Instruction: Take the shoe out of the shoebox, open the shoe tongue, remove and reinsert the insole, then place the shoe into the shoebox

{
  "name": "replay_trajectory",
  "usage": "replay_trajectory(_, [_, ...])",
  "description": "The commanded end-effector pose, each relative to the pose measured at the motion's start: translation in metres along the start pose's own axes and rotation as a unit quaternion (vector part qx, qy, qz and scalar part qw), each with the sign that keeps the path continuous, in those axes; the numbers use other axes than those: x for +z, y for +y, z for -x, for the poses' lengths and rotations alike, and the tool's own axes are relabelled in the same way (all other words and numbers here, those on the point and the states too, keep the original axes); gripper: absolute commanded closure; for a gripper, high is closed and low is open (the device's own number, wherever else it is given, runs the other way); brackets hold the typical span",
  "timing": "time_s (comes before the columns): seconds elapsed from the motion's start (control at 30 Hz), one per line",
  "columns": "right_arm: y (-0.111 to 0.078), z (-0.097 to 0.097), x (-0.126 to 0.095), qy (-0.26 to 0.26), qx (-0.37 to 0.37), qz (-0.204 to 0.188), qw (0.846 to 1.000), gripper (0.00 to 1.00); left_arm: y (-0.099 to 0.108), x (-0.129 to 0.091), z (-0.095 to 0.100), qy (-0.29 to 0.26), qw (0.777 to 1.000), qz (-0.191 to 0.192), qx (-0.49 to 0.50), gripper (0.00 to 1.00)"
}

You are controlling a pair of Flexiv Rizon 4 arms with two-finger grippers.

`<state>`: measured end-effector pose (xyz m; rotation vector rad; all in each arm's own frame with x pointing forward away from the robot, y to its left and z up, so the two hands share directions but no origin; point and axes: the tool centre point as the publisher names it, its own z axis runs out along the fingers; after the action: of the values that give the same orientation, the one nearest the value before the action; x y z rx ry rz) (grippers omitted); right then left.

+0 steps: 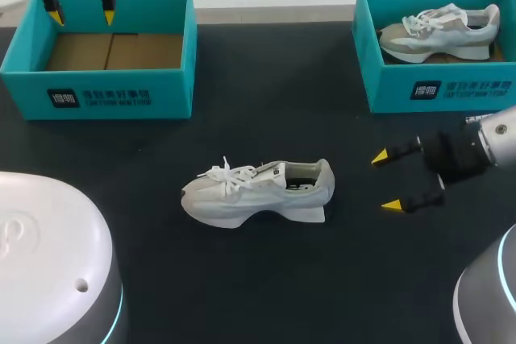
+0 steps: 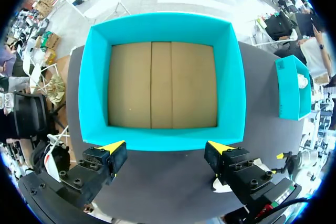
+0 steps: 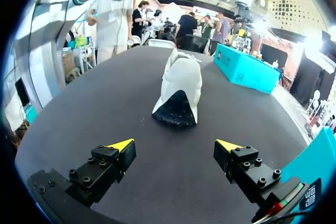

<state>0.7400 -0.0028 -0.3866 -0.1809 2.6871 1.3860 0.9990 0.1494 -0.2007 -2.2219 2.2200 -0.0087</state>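
A white shoe [image 1: 258, 192] stands on its sole in the middle of the black table, toe to the left, opening facing up. My right gripper [image 1: 388, 180] hovers open to the right of its heel, apart from it; the right wrist view shows the shoe [image 3: 180, 88] ahead of the open gripper [image 3: 178, 149], dark heel sole facing it. My left gripper [image 1: 81, 16] hangs open over the empty teal shoebox [image 1: 105, 86] at the back left. Seen from the left wrist, the gripper [image 2: 167, 147] is above the near wall of that box [image 2: 163, 140], cardboard floor bare.
A second teal box [image 1: 427, 90] at the back right holds another pale shoe [image 1: 439, 31]; a small part of it [image 2: 291, 88] shows in the left wrist view. My robot's white bases [image 1: 48, 263] fill the near corners.
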Motion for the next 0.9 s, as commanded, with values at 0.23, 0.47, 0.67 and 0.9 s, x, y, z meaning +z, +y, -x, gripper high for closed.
replay_trajectory(0.23, [0.002,-0.001,0.0,-0.001,0.0,-0.002,1.0,0.0,0.0,0.0,0.0,-0.001,1.0,0.001,0.0,0.0])
replay_trajectory(0.47, [0.008,0.006,0.016,-0.009,0.012,-0.001,1.0,0.0,0.0,0.0,0.0,-0.001,1.0,0.001,0.0,0.0])
replay_trajectory(0.67, [0.021,0.014,0.037,-0.01,0.027,-0.01,1.0,0.0,0.0,0.0,0.0,-0.001,1.0,0.001,0.0,0.0])
replay_trajectory(0.9, [0.032,0.019,0.063,-0.015,0.038,-0.003,0.999,0.0,0.0,0.0,0.0,-0.001,1.0,0.001,0.0,0.0])
